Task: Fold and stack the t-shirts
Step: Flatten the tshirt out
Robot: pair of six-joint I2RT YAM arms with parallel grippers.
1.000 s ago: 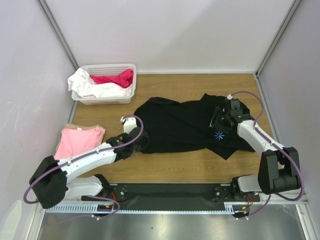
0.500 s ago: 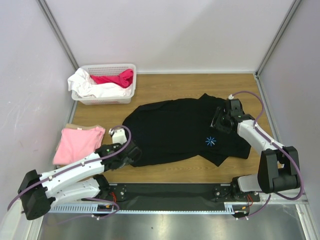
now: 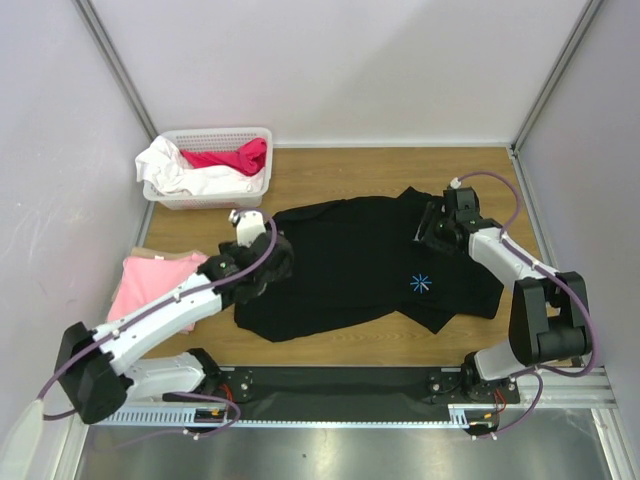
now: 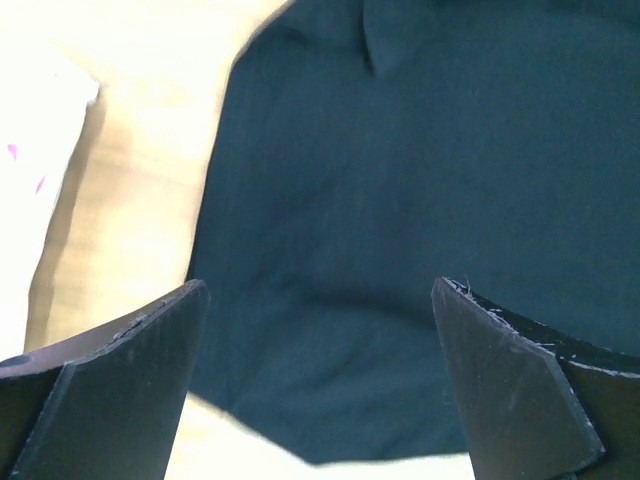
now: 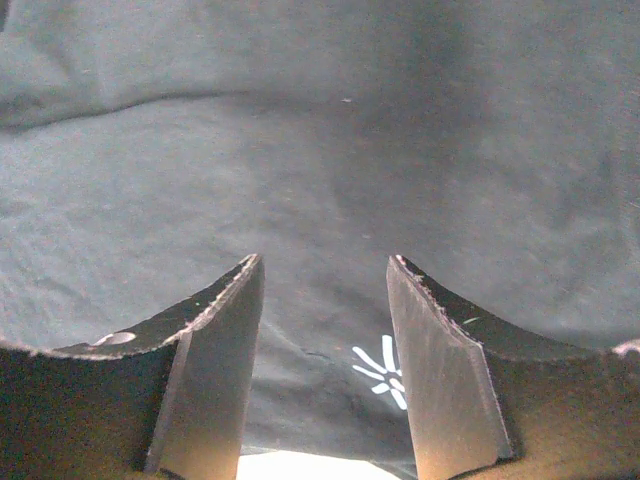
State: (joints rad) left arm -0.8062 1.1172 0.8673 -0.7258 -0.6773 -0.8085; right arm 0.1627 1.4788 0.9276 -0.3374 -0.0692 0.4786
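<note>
A large black t-shirt (image 3: 350,265) lies spread and rumpled across the middle of the wooden table, its pale-blue starburst mark (image 3: 421,283) facing up. A light pink t-shirt (image 3: 150,282) lies folded at the left edge. My left gripper (image 3: 272,268) hovers over the black shirt's left part; in the left wrist view it (image 4: 320,290) stands wide open with the black cloth (image 4: 400,150) below. My right gripper (image 3: 432,235) hangs over the shirt's far right part. In the right wrist view it (image 5: 325,262) is open and holds nothing, and the starburst (image 5: 382,368) shows beneath.
A white basket (image 3: 160,198) with white and red clothes stands at the far left corner. Bare wood (image 3: 340,165) shows behind the shirt, and a strip (image 3: 380,345) lies along the near edge. Grey walls close in the left, far and right sides.
My left gripper dragged the black shirt's left edge toward the near left, spreading it out, then let go, opened wide and drew back toward the far side. The right gripper shifted slightly farther.
</note>
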